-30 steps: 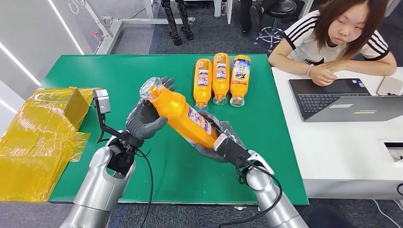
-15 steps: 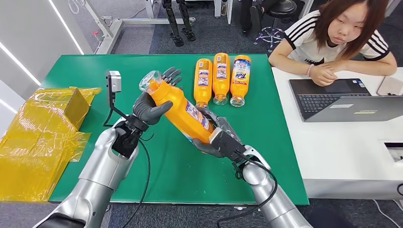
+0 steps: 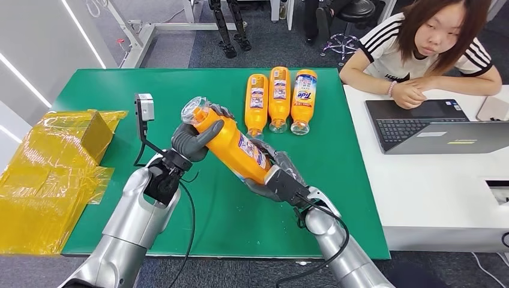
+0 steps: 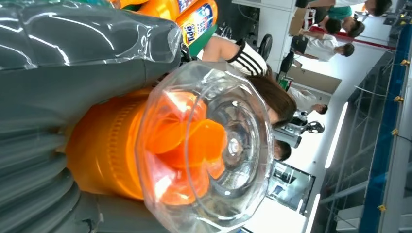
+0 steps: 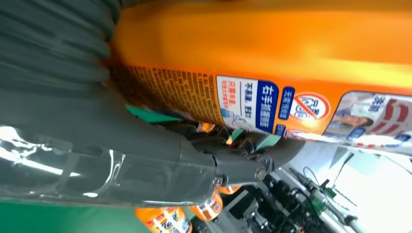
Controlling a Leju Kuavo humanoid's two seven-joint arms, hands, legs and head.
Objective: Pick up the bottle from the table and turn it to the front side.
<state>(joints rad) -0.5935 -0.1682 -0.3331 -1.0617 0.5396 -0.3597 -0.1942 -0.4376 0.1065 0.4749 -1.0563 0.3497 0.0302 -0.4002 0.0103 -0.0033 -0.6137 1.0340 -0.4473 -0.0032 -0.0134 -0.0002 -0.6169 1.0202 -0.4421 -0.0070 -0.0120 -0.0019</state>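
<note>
Both hands are on the bottle right now, holding it up off the green table, tilted so the clear cap points up and away toward the far left and the base sits lower, near the right hand.

The left hand grips the bottle at the neck, just under the cap, thumb wrapped across the orange shoulder. In the left wrist view you're looking straight at the clear faceted cap with the orange spout inside it, and the grey thumb pressed against the neck.

The right hand holds the base end, fingers curled around the lower body. The right wrist view is super close: orange body of the bottle with a printed label and small text facing the camera, dark fingers clamped under it.

Further back on the table three more orange bottles lie side by side, caps toward the robot, touching or nearly so. A cardboard box covered in shiny yellow tape sits at the table's left edge. A person sits at the white desk on the right, beside a laptop.
</note>
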